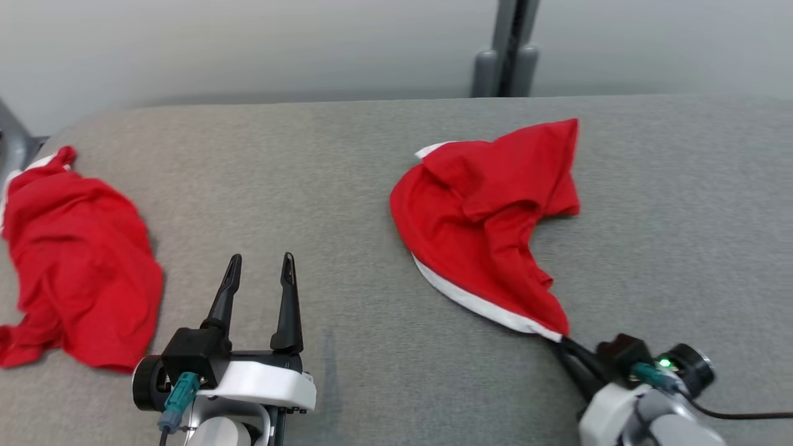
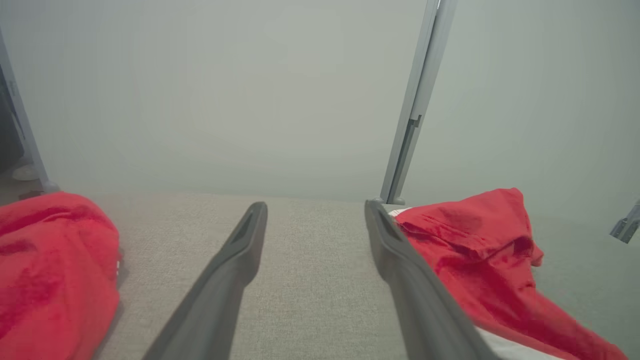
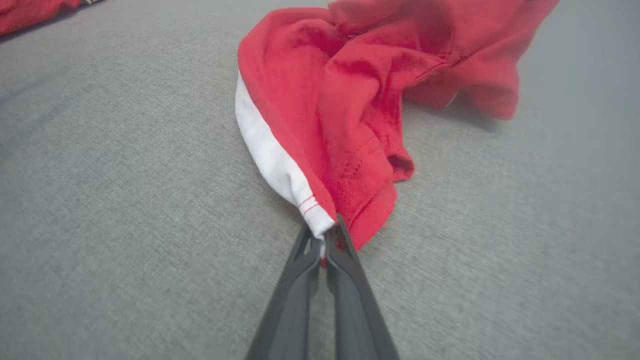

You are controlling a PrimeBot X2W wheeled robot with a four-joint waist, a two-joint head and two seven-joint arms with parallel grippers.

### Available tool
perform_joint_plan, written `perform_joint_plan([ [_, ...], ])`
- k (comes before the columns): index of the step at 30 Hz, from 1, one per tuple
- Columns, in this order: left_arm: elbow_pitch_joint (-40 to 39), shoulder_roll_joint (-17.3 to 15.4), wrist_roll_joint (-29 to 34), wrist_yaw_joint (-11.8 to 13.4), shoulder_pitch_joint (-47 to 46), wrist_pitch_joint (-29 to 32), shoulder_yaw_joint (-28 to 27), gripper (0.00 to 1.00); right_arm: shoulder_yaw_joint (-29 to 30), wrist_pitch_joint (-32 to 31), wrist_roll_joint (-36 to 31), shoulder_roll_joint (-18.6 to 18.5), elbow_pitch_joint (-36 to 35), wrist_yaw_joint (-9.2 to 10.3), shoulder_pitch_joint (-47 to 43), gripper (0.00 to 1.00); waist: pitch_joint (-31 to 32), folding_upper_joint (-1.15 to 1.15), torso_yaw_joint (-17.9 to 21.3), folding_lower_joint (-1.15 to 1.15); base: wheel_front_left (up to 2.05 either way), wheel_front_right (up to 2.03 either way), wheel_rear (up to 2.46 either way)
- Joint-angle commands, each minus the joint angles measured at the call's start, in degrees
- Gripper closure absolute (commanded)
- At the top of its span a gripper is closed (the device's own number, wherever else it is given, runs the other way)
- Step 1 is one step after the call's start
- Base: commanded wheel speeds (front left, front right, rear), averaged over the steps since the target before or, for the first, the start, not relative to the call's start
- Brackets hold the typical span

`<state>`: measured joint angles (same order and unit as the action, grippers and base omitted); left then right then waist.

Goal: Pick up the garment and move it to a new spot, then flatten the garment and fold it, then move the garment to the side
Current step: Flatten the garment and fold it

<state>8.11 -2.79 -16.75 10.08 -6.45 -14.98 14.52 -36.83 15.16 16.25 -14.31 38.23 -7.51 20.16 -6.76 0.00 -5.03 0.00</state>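
A broad grey table covered in woven fabric point(image 1: 347, 186), with rounded far corners, fills the scene and carries everything. On its right half lies a crumpled red cloth garment with a white band along one hem point(image 1: 489, 223). Its bulk is heaped toward the far edge, and one corner is drawn out into a taut point toward the near right edge. A second crumpled red cloth garment point(image 1: 74, 260) lies in a loose heap against the left edge, well apart from the first and touched by nothing. The left gripper point(image 1: 260, 260) hovers near the near edge between the two garments, its two long dark fingers spread wide and empty, probably waiting to help flatten. The right gripper point(image 1: 560, 341), low over the near right edge, has its fingers pinched tight on the garment's drawn-out corner, right where the white band point(image 3: 280, 165) ends. Holding a hem corner like this looks meant for moving just that corner of the cloth.
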Motion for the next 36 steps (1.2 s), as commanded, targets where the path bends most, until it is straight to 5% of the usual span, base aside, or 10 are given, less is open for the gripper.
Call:
perform_joint_plan([
  [1,0.0,-0.2,-0.3,-0.2,0.2,-0.2,-0.2,0.0,0.7,0.0,0.8,-2.4,-1.0,0.04,-1.4,1.0,1.2,0.0,3.4,0.0,0.0,0.0,0.0],
  [9,0.0,-0.2,-0.9,-0.1,-1.2,-0.2,0.9,0.0,6.4,-5.1,4.1,-11.8,-6.8,0.04,-7.1,1.0,1.5,0.0,8.5,0.0,0.0,0.0,0.0],
  [14,0.4,-0.2,-0.8,0.0,-1.1,-0.2,1.5,0.0,13.0,-8.6,2.2,-12.9,-4.6,0.04,-9.5,1.0,1.7,0.0,9.7,0.0,0.0,0.0,0.0],
  [15,0.5,-0.2,-0.8,0.0,-1.1,-0.2,1.6,0.0,13.9,-8.0,1.0,-12.5,-5.0,0.03,-9.6,0.33,1.7,0.0,9.8,0.0,0.0,0.0,0.0],
  [16,0.5,-0.2,-0.8,0.0,-1.1,-0.2,1.7,0.0,15.3,-7.9,1.2,-11.4,-4.9,0.04,-9.8,0.0,1.8,0.0,9.8,0.0,0.0,0.0,0.0],
  [31,1.5,-0.2,0.2,-1.2,-0.4,-0.2,1.3,0.0,14.2,-2.2,-1.5,-5.2,-19.8,0.04,-8.4,0.0,2.9,0.0,7.8,0.0,0.0,0.0,0.0],
  [36,1.2,-0.2,0.3,-1.1,-0.5,-0.2,1.7,0.0,13.3,-0.8,-4.6,-2.6,-19.9,0.04,-6.6,0.0,2.9,0.0,6.1,0.0,0.0,0.0,0.0],
])
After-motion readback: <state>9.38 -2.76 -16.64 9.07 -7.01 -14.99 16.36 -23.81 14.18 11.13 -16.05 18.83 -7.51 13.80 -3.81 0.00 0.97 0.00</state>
